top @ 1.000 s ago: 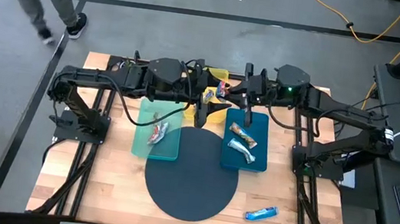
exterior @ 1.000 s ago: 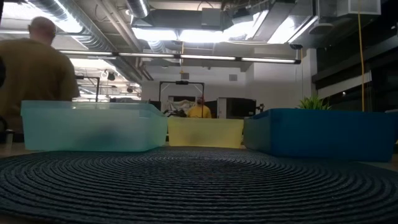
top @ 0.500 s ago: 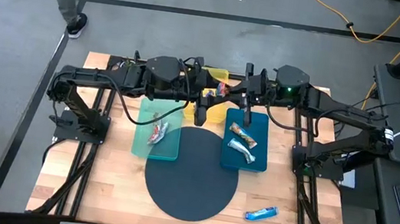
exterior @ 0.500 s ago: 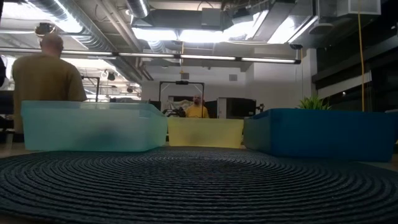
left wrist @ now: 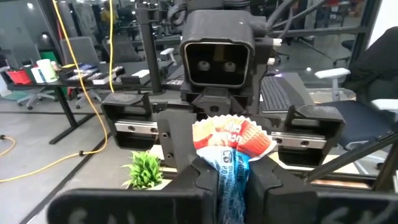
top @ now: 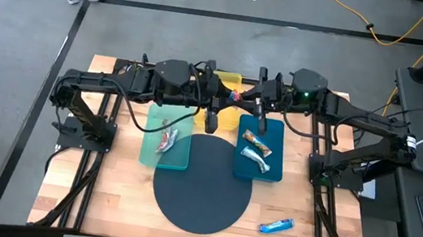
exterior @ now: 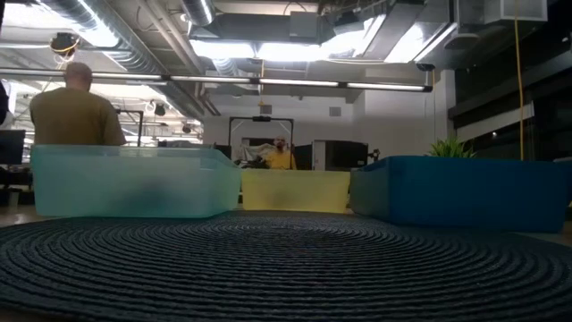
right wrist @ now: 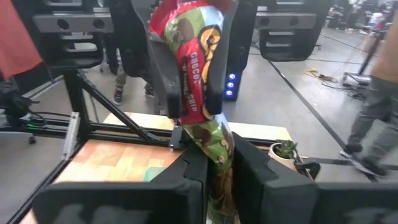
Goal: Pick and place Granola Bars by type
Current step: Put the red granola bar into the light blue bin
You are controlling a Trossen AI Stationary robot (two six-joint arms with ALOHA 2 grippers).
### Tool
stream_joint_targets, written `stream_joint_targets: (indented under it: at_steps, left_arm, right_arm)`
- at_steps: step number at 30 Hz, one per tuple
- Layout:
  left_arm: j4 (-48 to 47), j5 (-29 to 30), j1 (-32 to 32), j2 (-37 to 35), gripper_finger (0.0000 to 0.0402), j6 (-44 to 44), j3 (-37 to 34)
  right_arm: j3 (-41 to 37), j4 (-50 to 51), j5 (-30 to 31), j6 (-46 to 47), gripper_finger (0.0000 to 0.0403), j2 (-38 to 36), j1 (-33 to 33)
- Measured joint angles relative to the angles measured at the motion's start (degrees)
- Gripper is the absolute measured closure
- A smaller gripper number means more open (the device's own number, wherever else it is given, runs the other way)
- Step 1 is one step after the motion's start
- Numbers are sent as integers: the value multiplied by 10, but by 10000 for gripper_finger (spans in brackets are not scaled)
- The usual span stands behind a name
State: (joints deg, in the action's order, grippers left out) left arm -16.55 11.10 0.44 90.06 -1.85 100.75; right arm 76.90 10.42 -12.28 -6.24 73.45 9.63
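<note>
A red multicoloured granola bar (top: 235,95) hangs in the air over the yellow tray (top: 229,119) at the table's far middle. My left gripper (top: 226,97) reaches it from the left and my right gripper (top: 246,100) from the right, both shut on it, fingertips facing. The left wrist view shows the bar (left wrist: 231,140) between my left gripper's (left wrist: 233,186) fingers. In the right wrist view the bar (right wrist: 196,68) runs from my right gripper (right wrist: 219,168) to the other one. A blue-white bar (top: 275,225) lies flat on the table at the near right. My left gripper pinches one end of the bar (left wrist: 232,174) between its two fingers, coming level from the table's left. The bar is lifted clear above the yellow tray. My right gripper has the bar's other end (right wrist: 217,152) between its two fingers, coming level from the table's right, along the bar.
A pale teal tray (top: 149,153) holds one bar (top: 166,137). A blue tray (top: 239,167) holds two bars (top: 258,144) (top: 260,162). A dark round mat (top: 203,184) lies in front of the trays. A small plant (left wrist: 144,171) stands at the far edge. A person (exterior: 76,112) stands beyond the table.
My left gripper's fingers have shut on the bar that my right gripper holds out over the yellow tray. Both arms have stayed in place. The person beyond the table's far left has walked farther away.
</note>
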Motion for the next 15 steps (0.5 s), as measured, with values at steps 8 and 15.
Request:
stream_joint_targets:
  at_steps: [8,15]
  left_arm:
    - [4,-4,0,0,372,1,1]
    - [-13,17,0,-1,377,1,1]
  right_arm:
    - [15,-6,-35,3,251,0,0]
    - [68,79,-41,11,158,-13,0]
